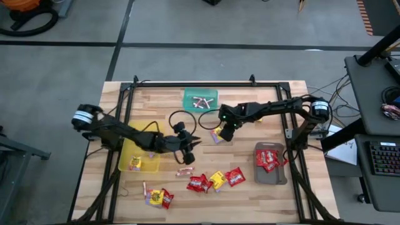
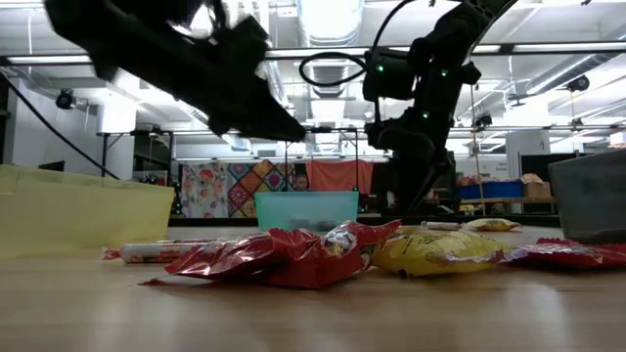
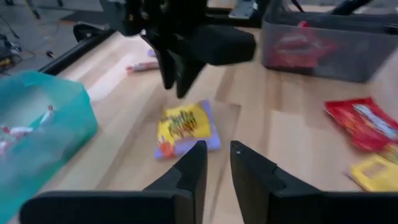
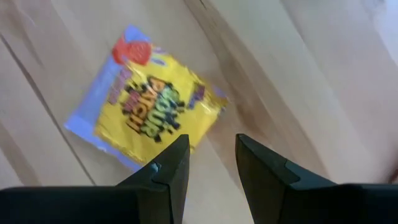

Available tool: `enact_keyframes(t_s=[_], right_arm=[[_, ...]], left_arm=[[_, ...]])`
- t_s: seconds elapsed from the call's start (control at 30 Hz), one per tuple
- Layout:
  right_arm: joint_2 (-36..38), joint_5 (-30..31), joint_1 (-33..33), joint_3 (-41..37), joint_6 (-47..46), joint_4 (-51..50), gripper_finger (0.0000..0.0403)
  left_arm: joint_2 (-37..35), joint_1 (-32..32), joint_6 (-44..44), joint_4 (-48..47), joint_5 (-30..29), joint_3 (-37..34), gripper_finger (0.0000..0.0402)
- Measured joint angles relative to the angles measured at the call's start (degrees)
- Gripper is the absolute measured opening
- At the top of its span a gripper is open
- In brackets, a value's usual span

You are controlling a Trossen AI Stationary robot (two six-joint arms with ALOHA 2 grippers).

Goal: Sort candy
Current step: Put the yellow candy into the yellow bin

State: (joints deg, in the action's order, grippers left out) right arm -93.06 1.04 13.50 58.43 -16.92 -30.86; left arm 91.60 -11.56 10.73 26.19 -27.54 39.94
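A yellow packet with purple marks [image 1: 216, 135] [image 4: 149, 118] [image 3: 185, 127] lies flat on the wooden table. My right gripper [image 1: 225, 132] [image 4: 211, 149] hangs open just above it, fingers pointing down at its edge and touching nothing. My left gripper [image 1: 190, 150] [image 3: 217, 155] hovers a little to the left and nearer, open by a narrow gap and empty, pointing toward the same packet. Loose red packets [image 1: 199, 182] [image 2: 284, 256] and a yellow one [image 1: 217, 180] lie near the table's front, and a pinkish roll [image 1: 184, 170] lies beside them.
The green tray [image 1: 200, 94] at the far side holds pinkish rolls. A yellow packet sits in the yellow tray [image 1: 128, 153] on the left. Red packets fill the grey tray [image 1: 270, 178] on the right. More candy [image 1: 156, 197] lies at the front left. A black cable loops near the green tray.
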Motion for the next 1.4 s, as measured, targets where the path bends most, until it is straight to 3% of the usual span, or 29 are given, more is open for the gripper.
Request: enact_keyframes(t_s=[0.27, 0.47, 0.8, 1.4], right_arm=[[0.12, -0.03, 0.04, -0.22, 1.12, -1.45, 0.0123], [1.98, 0.0, 0.04, -0.37, 1.04, -5.82, 0.0123], [7.01, -0.01, 0.04, -1.14, 1.07, -6.61, 0.0123], [10.56, -0.03, 0.1, -5.73, 0.29, -5.7, 0.0123]], left_arm=[[11.08, 4.61, -1.26, 3.35, 1.08, 5.59, 0.0003], [18.06, 4.93, -2.74, 3.42, 1.45, 10.15, 0.0001], [26.9, 6.05, -4.59, 4.37, 7.58, 18.0, 0.0], [29.17, 6.99, -5.75, 5.08, 7.64, 19.35, 0.0]])
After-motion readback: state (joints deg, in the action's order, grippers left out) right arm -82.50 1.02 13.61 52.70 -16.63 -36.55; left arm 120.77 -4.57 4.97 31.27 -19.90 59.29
